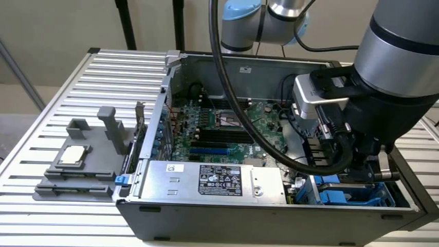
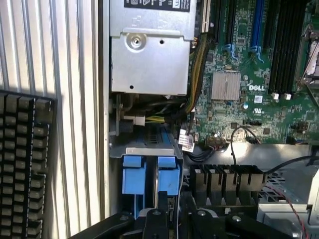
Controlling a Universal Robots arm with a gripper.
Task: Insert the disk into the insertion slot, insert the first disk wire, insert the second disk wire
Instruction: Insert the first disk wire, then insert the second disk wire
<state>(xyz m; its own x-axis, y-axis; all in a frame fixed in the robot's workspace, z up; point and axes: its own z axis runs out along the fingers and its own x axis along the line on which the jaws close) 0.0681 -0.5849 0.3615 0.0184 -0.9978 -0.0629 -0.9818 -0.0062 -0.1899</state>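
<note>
- An open dark grey metal computer case (image 1: pixel 274 226) lies on a slatted silver metal table (image 1: pixel 61 216). A large silver power-supply box with a black label (image 1: pixel 213 180) sits inside along the case's near wall.
- Just beside the power-supply box, on the exterior view's right, is the insertion slot (image 1: pixel 343 198), a bay of the dark grey drive cage with blue plastic rails.
- The disk (image 2: pixel 168 174) shows its bright blue plastic frame in that bay, close to the end of the power-supply box. Its silver body cannot be made out.
- The black gripper (image 2: pixel 163 215) of the thick grey robot arm (image 1: pixel 398 51) hangs over the bay, near the blue tabs and beside the power-supply box. It is partly open, not pinching anything.
- A bundle of yellow and black cables (image 2: pixel 195 74) runs from the end of the power-supply box toward the bay.
- A green motherboard (image 1: pixel 226 128) lies beyond the power-supply box, deeper in the case.
- A grey plastic fixture (image 1: pixel 82 170) stands on the table outside the case, to the exterior view's left of the power-supply box.
- A black keyboard (image 2: pixel 20 164) lies on the table across the case wall from the power-supply box.
</note>
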